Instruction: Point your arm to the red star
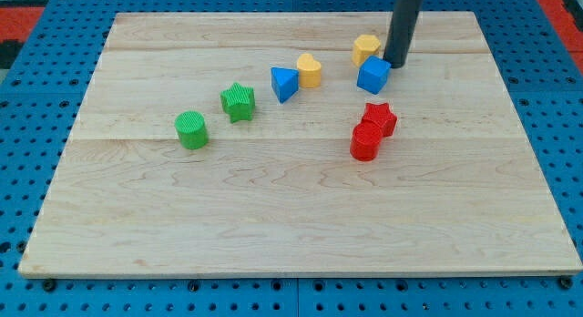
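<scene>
Currently my tip (pixel 396 64) stands upright nr the view's top, touching the blue cube's (pixel 373 76) right edge, just beside the yellow block (pixel 366 49). No gripper (plain rod). Red star (pixel 379 118) lies below the cube, touching the red cylinder (pixel 364 142). Board (pixel 273 226) bare toward the view's bottom.

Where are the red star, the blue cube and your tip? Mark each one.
red star (pixel 380 117), camera view, top face.
blue cube (pixel 373 76), camera view, front face.
my tip (pixel 395 64), camera view, rod's lower end.
</scene>
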You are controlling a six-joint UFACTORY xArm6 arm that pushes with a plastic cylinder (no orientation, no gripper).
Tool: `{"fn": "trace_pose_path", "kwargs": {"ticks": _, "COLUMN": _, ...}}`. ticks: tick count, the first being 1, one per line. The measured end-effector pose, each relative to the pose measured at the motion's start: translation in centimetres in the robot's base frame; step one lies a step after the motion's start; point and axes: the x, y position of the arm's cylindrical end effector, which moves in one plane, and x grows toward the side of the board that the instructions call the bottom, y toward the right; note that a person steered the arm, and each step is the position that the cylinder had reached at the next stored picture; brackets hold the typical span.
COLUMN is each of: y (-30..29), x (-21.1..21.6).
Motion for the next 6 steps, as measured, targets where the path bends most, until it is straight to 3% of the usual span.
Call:
{"fn": "trace_pose_path", "kwargs": {"ticks": 1, "y": -1.2, "x": -1.4}}
{"fn": "trace_pose_path", "kwargs": {"ticks": 2, "y": -2.1, "x": 2.0}}
{"fn": "trace_pose_path", "kwargs": {"ticks": 3, "y": -0.1, "x": 4.4}}
{"fn": "trace_pose_path", "kwargs": {"ticks": 4, "y": 7.4, "x": 6.9}}
{"fn": "trace_pose_path", "kwargs": {"ticks": 5, "y": 2.9, "x": 11.2}}
{"fn": "trace_pose_path", "kwargs": {"ticks": 6, "y": 0.6, "x": 12.5}}
